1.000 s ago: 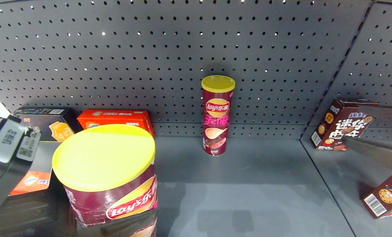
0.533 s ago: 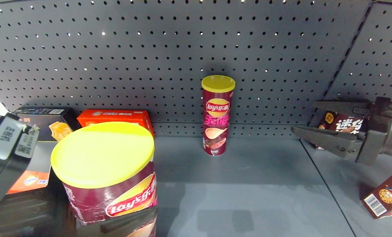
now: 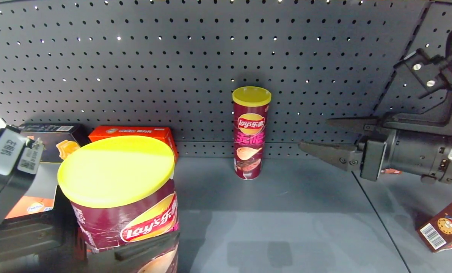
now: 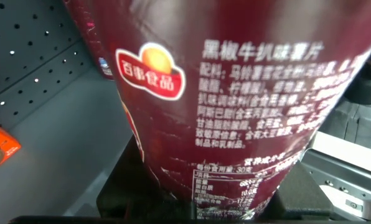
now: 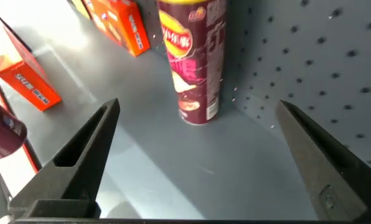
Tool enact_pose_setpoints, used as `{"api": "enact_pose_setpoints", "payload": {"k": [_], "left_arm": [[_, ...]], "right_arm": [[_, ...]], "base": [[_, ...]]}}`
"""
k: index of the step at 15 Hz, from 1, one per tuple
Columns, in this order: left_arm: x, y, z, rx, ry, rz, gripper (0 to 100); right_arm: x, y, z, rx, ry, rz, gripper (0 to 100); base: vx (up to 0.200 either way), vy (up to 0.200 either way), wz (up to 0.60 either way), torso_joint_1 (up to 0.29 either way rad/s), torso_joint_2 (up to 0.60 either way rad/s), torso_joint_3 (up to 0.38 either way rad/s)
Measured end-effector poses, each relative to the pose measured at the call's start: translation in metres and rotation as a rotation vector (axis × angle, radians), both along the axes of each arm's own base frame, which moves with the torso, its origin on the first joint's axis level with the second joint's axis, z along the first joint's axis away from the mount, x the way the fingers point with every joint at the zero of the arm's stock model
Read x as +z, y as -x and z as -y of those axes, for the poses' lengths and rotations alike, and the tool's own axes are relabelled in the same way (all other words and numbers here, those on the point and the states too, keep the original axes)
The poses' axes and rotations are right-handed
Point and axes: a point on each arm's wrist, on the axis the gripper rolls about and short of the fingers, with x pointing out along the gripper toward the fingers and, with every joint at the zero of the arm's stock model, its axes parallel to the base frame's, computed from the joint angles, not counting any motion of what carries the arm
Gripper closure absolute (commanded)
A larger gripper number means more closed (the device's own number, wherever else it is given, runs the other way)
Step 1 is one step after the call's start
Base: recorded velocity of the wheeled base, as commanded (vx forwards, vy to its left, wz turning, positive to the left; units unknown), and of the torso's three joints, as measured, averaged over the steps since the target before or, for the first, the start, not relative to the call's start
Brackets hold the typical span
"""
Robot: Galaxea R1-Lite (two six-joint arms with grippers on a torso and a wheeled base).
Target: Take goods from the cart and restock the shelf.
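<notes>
Maroon shelf can [image 3: 250, 132] — near right end effector [image 3: 314, 133]

This looks like a shop. A grey metal shelf [image 3: 286, 216] has a back wall [image 3: 165, 64] full of little holes. A chip can [image 3: 251, 132] stands against that wall. Left of the chip can are an orange box [image 3: 135, 135], a black box [image 3: 47, 140] and a second chip can [image 3: 121, 193]. Right of it lies a brown box [image 3: 449, 223] with a bar code [image 3: 432, 236].

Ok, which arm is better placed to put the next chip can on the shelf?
Left: the left gripper holds a yellow-lidded maroon chip can at the front of the grey shelf. The right gripper hangs open, empty.
</notes>
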Motion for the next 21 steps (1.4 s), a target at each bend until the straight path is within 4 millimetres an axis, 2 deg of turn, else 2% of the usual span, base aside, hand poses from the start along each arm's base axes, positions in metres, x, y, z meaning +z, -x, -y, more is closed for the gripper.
{"api": "enact_pose_setpoints", "payload": {"k": [8, 11, 13, 17, 21], "left_arm": [[-0.001, 0.0, -0.001, 0.005, -0.004, -0.003, 100], [-0.002, 0.0, -0.001, 0.006, -0.008, -0.01, 100], [-0.003, 0.0, -0.001, 0.007, -0.011, -0.013, 100], [-0.005, -0.001, -0.002, 0.013, -0.016, -0.018, 100], [-0.009, 0.0, -0.002, 0.013, -0.024, -0.028, 100]], "right_arm": [[-0.026, -0.011, -0.008, -0.029, 0.044, -0.079, 0], [-0.032, -0.026, -0.016, -0.058, -0.022, 0.015, 0], [-0.044, -0.039, -0.023, -0.07, -0.051, 0.056, 0], [-0.071, -0.052, -0.033, -0.056, -0.005, -0.007, 0], [-0.076, -0.061, -0.039, -0.044, -0.024, 0.016, 0]], "base": [[0.0, 0.0, 0.0, 0.0, 0.0, 0.0], [0.0, 0.0, 0.0, 0.0, 0.0, 0.0], [0.0, 0.0, 0.0, 0.0, 0.0, 0.0], [0.0, 0.0, 0.0, 0.0, 0.0, 0.0], [0.0, 0.0, 0.0, 0.0, 0.0, 0.0]]}}
